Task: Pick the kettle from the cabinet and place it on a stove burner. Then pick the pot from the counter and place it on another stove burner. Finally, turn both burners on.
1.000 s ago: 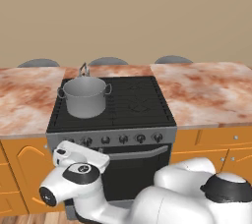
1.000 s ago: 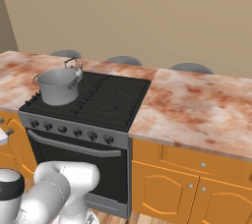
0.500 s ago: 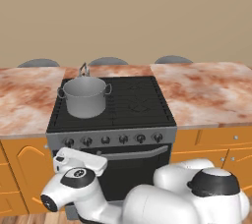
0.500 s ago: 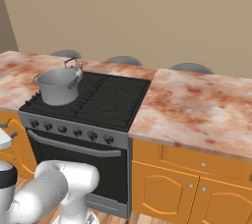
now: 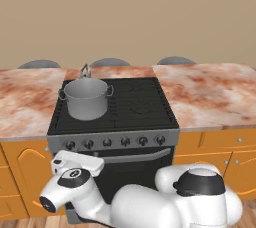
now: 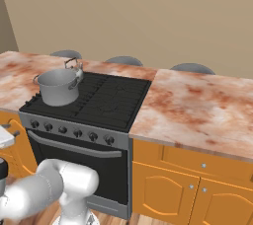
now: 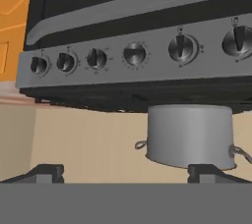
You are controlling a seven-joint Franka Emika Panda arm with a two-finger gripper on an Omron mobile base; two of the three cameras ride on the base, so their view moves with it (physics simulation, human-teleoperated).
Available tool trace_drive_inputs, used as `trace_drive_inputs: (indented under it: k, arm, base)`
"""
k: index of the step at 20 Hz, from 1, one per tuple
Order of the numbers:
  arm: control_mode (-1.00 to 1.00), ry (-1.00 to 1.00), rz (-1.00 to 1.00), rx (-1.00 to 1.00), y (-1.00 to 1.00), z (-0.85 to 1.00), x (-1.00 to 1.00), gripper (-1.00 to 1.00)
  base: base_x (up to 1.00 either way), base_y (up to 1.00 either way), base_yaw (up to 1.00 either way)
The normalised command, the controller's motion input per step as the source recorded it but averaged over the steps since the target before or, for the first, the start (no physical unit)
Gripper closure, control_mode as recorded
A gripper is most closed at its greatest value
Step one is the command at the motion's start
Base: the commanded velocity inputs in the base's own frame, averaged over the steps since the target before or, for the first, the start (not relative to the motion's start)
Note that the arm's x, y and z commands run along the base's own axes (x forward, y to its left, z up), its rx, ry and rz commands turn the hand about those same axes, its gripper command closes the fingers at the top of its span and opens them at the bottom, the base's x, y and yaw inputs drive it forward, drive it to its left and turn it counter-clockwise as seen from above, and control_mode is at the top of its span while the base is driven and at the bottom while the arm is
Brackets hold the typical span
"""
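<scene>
The counter (image 5: 210, 97) of marbled reddish-brown and cream stone runs along the wall, and the black range (image 5: 115, 117) sits in the middle of it, with stone on both sides. Orange wooden fronts (image 6: 197, 184) stand beneath the stone beside the range. Behind the range, past the counter's far edge, three rounded grey chair backs (image 5: 110, 62) rise.

The steel knob strip (image 5: 115, 141) crosses the range's front just under the grates, with a curved oven handle (image 6: 74, 146) below it. In the hand view, which is turned upside down, the same strip (image 7: 133, 53) shows six dark knobs in a row.

The pot (image 5: 86, 97) stands upright on the range's front left burner, its two small loop handles out to the sides. In the hand view the pot (image 7: 189, 137) appears inverted below the knob strip. The kettle (image 5: 85, 72) stands on the range's back left burner, directly behind the pot, so that little more than its tall loop handle shows above the pot's rim; from the right base view the kettle (image 6: 74, 67) peeks past the pot's far edge. The right burners (image 6: 116, 93) carry only their black grates.

The gripper (image 7: 125, 171) sits low in front of the range, facing the knob strip, its fingertips (image 7: 44, 173) spread fully apart with nothing between them.
</scene>
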Motion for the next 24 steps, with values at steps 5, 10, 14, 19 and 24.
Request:
trace_drive_inputs:
  k: [5,10,14,19,24]
  arm:
    - [-1.00,0.00,0.00,-0.07,0.29,-0.26,0.28,-1.00]
    - [-1.00,0.01,0.02,-0.07,0.26,-0.28,0.35,-1.00]
    - [-1.00,0.02,0.03,-0.08,0.27,-0.32,0.38,-1.00]
    - [-1.00,0.02,0.05,-0.08,0.23,-0.34,0.40,-1.00]
    - [-1.00,0.01,0.06,-0.08,0.20,-0.35,0.36,-1.00]
  base:
    - [0.00,0.00,0.00]
    - [0.00,0.00,0.00]
    - [0.00,0.00,0.00]
    - [0.00,0.00,0.00]
    - [0.00,0.00,0.00]
